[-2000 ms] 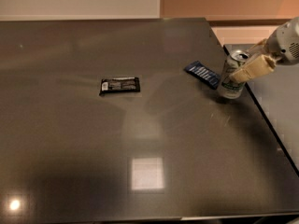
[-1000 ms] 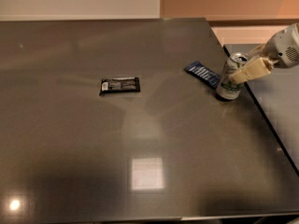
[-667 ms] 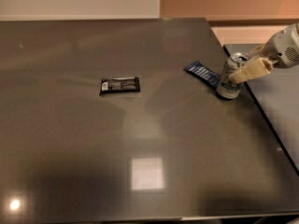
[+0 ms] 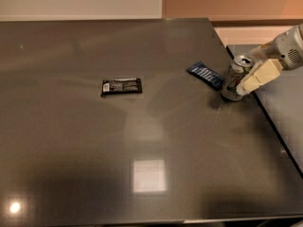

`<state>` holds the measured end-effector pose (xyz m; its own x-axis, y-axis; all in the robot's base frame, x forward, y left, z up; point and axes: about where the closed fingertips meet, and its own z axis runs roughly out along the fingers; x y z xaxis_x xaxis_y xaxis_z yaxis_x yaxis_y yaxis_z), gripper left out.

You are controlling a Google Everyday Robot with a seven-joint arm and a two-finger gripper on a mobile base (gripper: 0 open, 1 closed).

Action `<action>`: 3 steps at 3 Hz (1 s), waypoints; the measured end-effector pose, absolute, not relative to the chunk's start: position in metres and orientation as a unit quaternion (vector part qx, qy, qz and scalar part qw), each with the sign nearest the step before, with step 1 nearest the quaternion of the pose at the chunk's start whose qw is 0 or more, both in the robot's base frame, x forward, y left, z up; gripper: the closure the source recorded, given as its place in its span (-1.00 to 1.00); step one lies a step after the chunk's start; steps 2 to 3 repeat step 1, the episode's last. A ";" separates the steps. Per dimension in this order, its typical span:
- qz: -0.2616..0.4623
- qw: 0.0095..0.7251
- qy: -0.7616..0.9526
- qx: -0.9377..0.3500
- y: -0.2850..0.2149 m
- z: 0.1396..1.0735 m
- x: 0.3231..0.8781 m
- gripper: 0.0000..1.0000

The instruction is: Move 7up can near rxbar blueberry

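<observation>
The 7up can (image 4: pixel 232 75) stands upright on the dark table (image 4: pixel 142 141) near its right edge, shiny top showing. The rxbar blueberry (image 4: pixel 205 74), a dark-blue wrapper with white lettering, lies flat just left of the can, almost touching it. My gripper (image 4: pixel 238 85) reaches in from the right and is open around the can. One cream finger (image 4: pixel 258 76) lies against the can's right side; the other is hidden behind the can.
A black wrapper with white print (image 4: pixel 121 86) lies near the table's middle. A grey surface (image 4: pixel 284 108) adjoins the table's right edge. A wall runs along the far side.
</observation>
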<state>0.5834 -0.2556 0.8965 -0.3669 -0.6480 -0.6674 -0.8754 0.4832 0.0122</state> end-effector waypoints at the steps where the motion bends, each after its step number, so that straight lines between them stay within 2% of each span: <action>1: 0.187 0.305 0.805 -0.473 -0.256 0.896 0.583 -1.00; 3: 0.187 0.305 0.805 -0.473 -0.256 0.896 0.583 -1.00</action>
